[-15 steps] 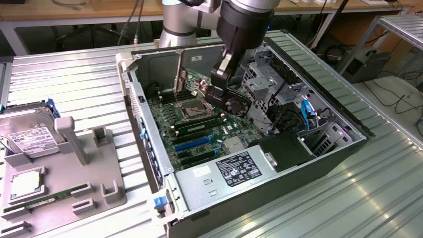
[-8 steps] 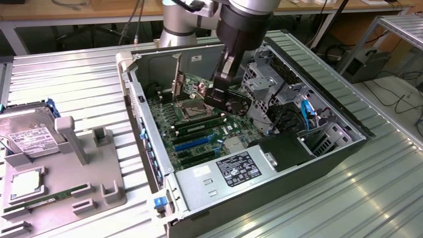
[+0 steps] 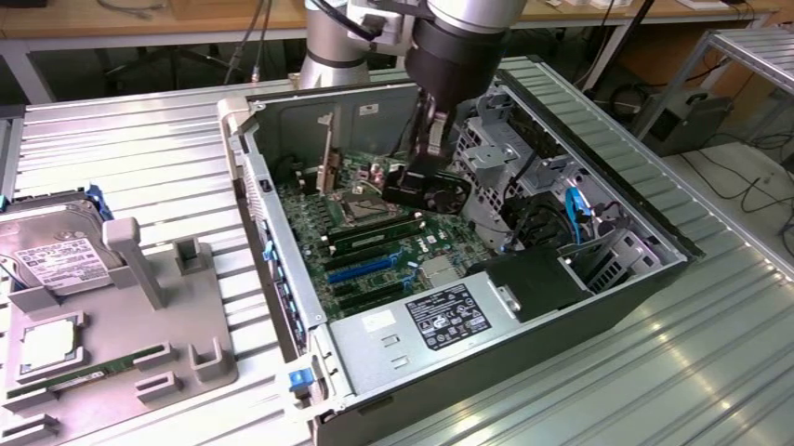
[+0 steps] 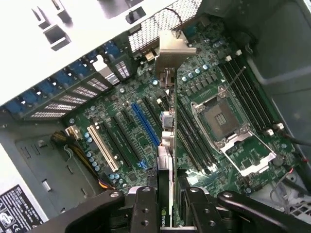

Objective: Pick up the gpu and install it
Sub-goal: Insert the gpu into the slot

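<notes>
gpu (image 4: pixel 167 145) status: it's down inside the open computer case (image 3: pixel 534 353), which lies on its side so the motherboard (image 4: pixel 121 99) faces up and the arm can come in from above. Card's carried upright on its edge, above the board at an angle to the expansion slots, over toward the CPU socket. Its silver bracket (image 4: pixel 172 48) points at the perforated rear wall, where it'd have to line up anyway. Gripper (image 4: pixel 167 196) is pinched onto the end opposite the bracket, one finger each side. The bottom edge isn't in a slot yet.
</notes>
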### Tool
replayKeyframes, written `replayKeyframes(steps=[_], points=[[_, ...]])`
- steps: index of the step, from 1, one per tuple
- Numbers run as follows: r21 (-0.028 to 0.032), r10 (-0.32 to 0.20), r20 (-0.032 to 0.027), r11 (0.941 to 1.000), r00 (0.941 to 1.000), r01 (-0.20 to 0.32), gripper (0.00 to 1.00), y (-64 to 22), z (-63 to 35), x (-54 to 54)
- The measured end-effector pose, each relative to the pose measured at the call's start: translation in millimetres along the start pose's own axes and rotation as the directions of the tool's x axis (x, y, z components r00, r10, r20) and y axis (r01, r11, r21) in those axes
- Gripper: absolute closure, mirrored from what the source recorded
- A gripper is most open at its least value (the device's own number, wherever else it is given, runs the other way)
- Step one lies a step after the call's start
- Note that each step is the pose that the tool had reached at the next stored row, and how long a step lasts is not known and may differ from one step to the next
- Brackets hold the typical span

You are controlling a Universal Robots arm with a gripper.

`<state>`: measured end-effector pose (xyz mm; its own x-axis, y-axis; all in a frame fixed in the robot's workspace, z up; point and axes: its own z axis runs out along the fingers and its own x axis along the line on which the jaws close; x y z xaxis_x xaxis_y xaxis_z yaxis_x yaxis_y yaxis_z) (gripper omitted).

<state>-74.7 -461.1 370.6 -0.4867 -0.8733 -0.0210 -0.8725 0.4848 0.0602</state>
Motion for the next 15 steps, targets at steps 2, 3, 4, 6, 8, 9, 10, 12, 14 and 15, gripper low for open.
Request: replayKeyframes(steps=[2, 3, 4, 6, 8, 9, 10, 12, 14, 15], points=[[-0.0008, -0.046, -0.0026, 0.9990, 0.9990, 0.046, 0.74, -0.1, 0.8, 0.0], [-0.0011, -0.066, -0.0037, 0.9978, 0.9978, 0.066, 0.74, -0.1, 1.2, 0.0], [-0.0016, -0.089, -0.0051, 0.9960, 0.9960, 0.089, 0.74, -0.1, 1.6, 0.0], [-0.0026, -0.138, -0.0077, 0.9904, 0.9904, 0.138, 0.74, -0.2, 2.5, 0.0], [-0.0035, -0.176, -0.0098, 0.9843, 0.9843, 0.176, 0.74, -0.2, 3.2, 0.1], [-0.0039, -0.198, -0.0110, 0.9801, 0.9801, 0.198, 0.74, -0.2, 3.6, 0.1], [-0.0043, -0.218, -0.0119, 0.9759, 0.9758, 0.218, 0.74, -0.3, 4.0, 0.1], [-0.0046, -0.263, -0.0140, 0.9649, 0.9648, 0.263, 0.74, -0.4, 5.0, 0.1], [-0.0045, -0.291, -0.0154, 0.9567, 0.9566, 0.291, 0.74, -0.4, 5.6, 0.1], [-0.0044, -0.308, -0.0160, 0.9514, 0.9513, 0.308, 0.74, -0.4, 6.0, 0.1]])
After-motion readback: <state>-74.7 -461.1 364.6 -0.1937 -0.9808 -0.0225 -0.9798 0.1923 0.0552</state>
